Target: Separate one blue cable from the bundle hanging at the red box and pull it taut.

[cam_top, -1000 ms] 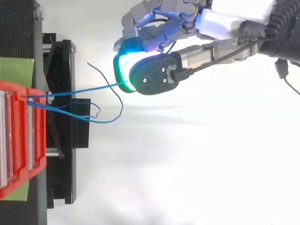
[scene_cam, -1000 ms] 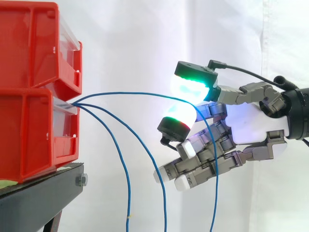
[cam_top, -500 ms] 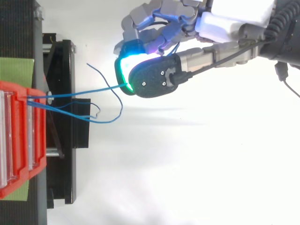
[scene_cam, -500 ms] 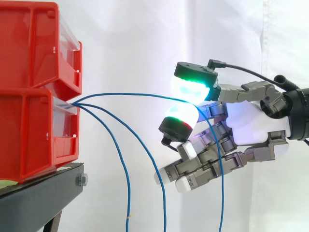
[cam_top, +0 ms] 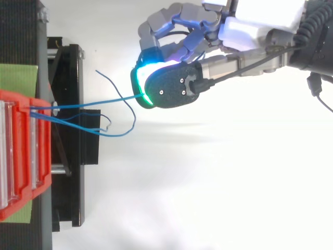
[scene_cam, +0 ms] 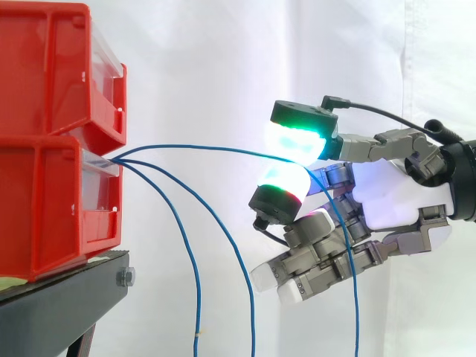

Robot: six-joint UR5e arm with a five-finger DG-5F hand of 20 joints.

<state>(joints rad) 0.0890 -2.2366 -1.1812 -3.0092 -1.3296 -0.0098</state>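
Three thin blue cables leave the front of the lower red box [scene_cam: 52, 208] [cam_top: 23, 151]. The top blue cable [scene_cam: 201, 146] [cam_top: 99, 101] runs nearly level to my hand [scene_cam: 394, 201] [cam_top: 250, 23] and is pinched between two glowing fingertips [scene_cam: 297, 141], then drops in front of the curled fingers toward the bottom of the side view. My hand is shut on that cable, to the right of the box. The other two blue cables [scene_cam: 190, 260] [cam_top: 112, 134] hang loose in arcs below it.
An upper red box [scene_cam: 59, 71] is stacked on the lower one, both on a black stand [scene_cam: 67, 297] [cam_top: 67, 135]. A white curtain is behind everything.
My hand has shifted slightly right, away from the box, and a little lower, carrying the pinched cable. The cable's hanging tail moved right too. The two loose cables hang as before.
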